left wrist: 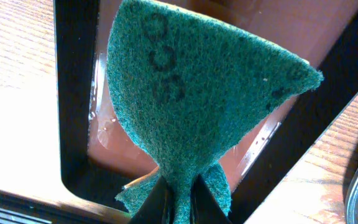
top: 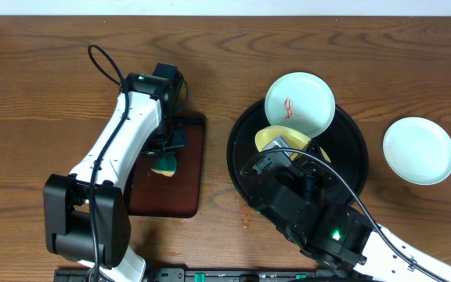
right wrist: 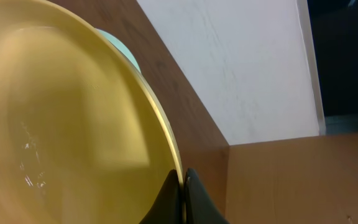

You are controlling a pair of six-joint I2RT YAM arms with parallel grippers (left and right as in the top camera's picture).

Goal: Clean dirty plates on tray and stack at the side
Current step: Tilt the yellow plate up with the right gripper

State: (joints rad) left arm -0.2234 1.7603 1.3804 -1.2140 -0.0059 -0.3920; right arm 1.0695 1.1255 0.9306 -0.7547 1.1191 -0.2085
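1. The right gripper was clenched on the rim of the yellow plate. In the wrist view both fingers pinched the edge and the plate was tipped up rather than flat.
2. From overhead, the yellow plate was over the middle of the black tray, at the tip of the right gripper. I could not tell whether its far edge touched the tray.
3. The left gripper was closed on the green sponge, which it pinched at the lower corner with the scouring face fanned out. It hung over the brown tray, well apart from the yellow plate.
4. The smeared plate, pale blue with red marks, lay at the far side of the black tray and overlapped its rim. It was just beside the yellow plate.
5. The third plate lay on the table to the right of the black tray, apart from it. I saw no smears on it.
6. Progress, as I judged it:
   - One plate looked cleaned and set aside.
   - One was in hand for wiping.
   - One was untouched.
   - No stack was formed yet.
7. The face of the yellow plate showed faint pale streaks in the wrist view and no red that I could make out.
8. The sponge and the held plate were not yet together, so I judged that the next wipe called for closing that gap.
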